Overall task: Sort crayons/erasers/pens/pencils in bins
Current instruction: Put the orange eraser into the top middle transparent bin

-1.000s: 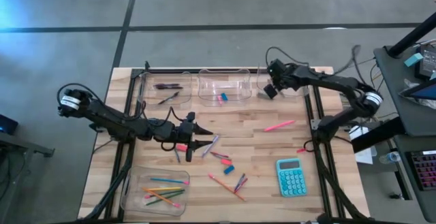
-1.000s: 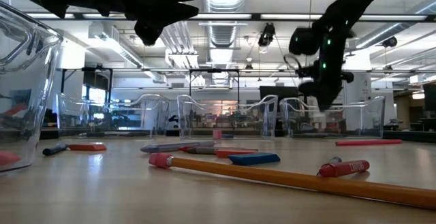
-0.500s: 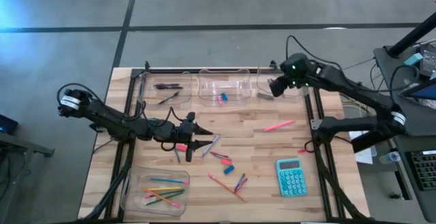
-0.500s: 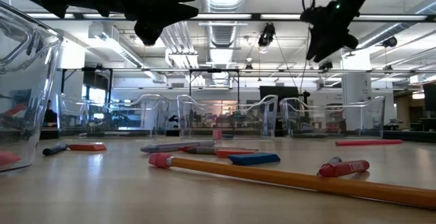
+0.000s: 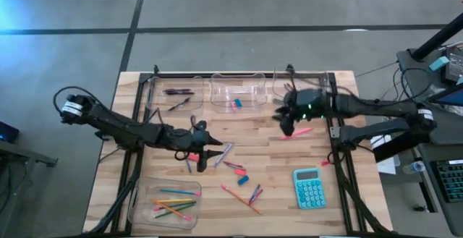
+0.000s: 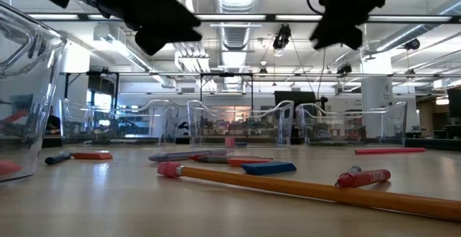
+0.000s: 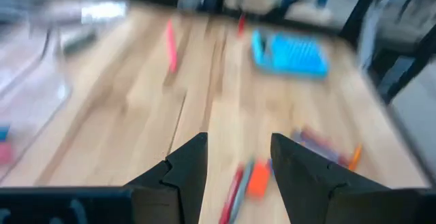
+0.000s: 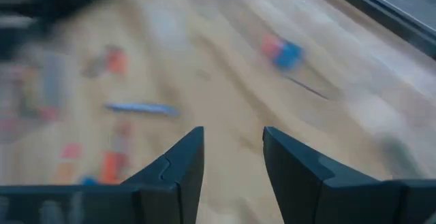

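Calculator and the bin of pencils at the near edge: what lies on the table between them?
In the high view, between the calculator and the pencil bin lie an orange pencil, a short blue-and-red stick, a blue eraser and a pink one.

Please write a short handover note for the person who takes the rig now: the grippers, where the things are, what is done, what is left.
Left gripper: open, empty, over the loose pile at table centre.
Right gripper: open, empty, above the pink pencil.
Done: pens in the far left bin; erasers in the far middle bin; pencils in the near bin.
Left: the centre pile, including a blue eraser, and the pink pencil. The teal calculator stays.
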`<state>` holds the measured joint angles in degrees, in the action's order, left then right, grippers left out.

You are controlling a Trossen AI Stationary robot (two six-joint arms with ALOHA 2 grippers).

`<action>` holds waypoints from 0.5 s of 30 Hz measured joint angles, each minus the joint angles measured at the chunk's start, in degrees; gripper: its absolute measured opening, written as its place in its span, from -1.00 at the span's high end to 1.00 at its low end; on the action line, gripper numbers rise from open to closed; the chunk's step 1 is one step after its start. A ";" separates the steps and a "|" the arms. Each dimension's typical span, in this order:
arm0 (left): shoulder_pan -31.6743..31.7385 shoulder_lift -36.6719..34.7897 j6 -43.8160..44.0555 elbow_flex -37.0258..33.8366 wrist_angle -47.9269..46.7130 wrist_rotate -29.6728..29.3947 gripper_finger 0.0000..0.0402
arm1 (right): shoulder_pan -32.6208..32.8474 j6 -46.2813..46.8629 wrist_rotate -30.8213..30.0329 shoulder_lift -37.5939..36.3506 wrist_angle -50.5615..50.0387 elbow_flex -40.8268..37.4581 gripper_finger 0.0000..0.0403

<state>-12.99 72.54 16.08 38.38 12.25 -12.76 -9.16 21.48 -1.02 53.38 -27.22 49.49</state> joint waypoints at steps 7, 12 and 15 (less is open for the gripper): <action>0.00 -0.03 3.49 9.65 -26.15 0.03 0.27 | 13.98 -3.18 -0.21 0.74 20.52 -4.69 0.33; -0.15 -0.03 6.04 13.69 -37.22 0.33 0.27 | 19.84 -4.03 -0.31 2.29 22.19 -4.76 0.34; -0.15 -0.05 6.19 14.69 -40.78 0.88 0.27 | 20.68 -0.77 -0.47 3.65 22.01 -4.76 0.34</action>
<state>-13.15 72.49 22.27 53.07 -28.53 -11.87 11.52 20.71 -1.48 57.03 -5.21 44.73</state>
